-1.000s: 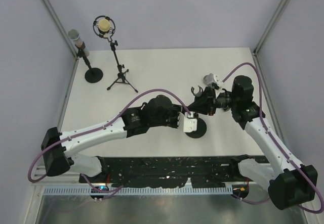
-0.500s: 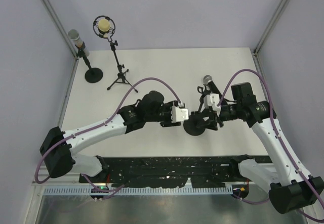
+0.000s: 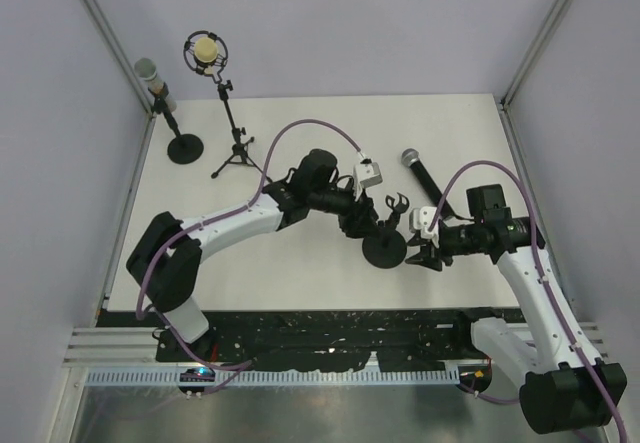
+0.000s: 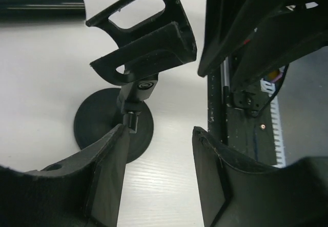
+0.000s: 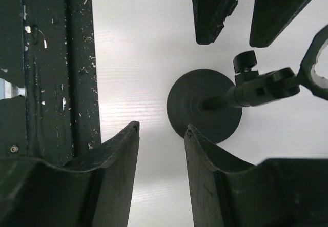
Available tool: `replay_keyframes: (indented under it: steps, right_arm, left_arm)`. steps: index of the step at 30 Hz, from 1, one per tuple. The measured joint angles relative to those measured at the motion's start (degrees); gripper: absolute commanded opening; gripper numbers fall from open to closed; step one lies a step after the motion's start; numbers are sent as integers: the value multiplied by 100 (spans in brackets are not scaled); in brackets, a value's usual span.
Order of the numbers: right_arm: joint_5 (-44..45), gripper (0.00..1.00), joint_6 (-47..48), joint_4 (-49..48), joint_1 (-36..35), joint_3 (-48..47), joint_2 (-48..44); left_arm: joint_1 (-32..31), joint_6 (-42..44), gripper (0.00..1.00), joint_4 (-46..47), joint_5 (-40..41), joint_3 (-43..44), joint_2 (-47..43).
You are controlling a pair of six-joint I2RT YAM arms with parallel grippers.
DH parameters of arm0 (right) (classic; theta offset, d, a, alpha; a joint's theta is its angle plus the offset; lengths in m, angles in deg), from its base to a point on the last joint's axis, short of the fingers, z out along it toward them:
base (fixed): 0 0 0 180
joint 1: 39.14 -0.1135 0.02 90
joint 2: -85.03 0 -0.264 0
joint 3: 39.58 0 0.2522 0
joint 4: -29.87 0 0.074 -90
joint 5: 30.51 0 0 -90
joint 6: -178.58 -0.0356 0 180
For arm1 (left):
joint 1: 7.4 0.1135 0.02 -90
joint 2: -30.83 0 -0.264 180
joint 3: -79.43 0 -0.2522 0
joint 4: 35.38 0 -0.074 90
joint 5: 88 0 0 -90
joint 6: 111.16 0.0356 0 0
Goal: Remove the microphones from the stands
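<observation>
The black microphone (image 3: pixel 419 171) lies flat on the white table, out of the stand, right of centre. Its handle also shows in the left wrist view (image 4: pixel 42 7). The empty stand (image 3: pixel 384 252) stands upright on its round base, its clip (image 3: pixel 393 205) open at the top. The clip (image 4: pixel 146 37) and base (image 4: pixel 100 129) show in the left wrist view, and the base (image 5: pixel 204 106) in the right wrist view. My left gripper (image 3: pixel 362 225) is open and empty just left of the stand (image 4: pixel 159 135). My right gripper (image 3: pixel 420 255) is open and empty just right of the base (image 5: pixel 161 129).
Two other stands are at the back left: a grey microphone (image 3: pixel 153 78) on a round base (image 3: pixel 185 148), and a yellow microphone in a shock mount (image 3: pixel 205 53) on a tripod (image 3: pixel 240 160). A black rail (image 3: pixel 330 328) runs along the near edge.
My right gripper opened and drew back beside the stand's base. My left gripper turned beside the stand.
</observation>
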Motion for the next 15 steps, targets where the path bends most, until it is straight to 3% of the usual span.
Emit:
replay_keyframes:
  steps: [4,7,10,15]
  right_arm:
    - [-7,47,120,-85,223,96,74]
    - [-142,59,-9,-446,317,151,-17]
    - [-343,74,-393,-1121,339,389,-197]
    - [-334,84,-1091,-2181,343,649,-133]
  left_arm:
    - [83,-684,56,319,-376,111,299]
    - [170,-1027,58,525,-507,111,361]
    - [219,-1259,69,684,-577,111,398]
    - [323,-1222,94,660,-616,48,306]
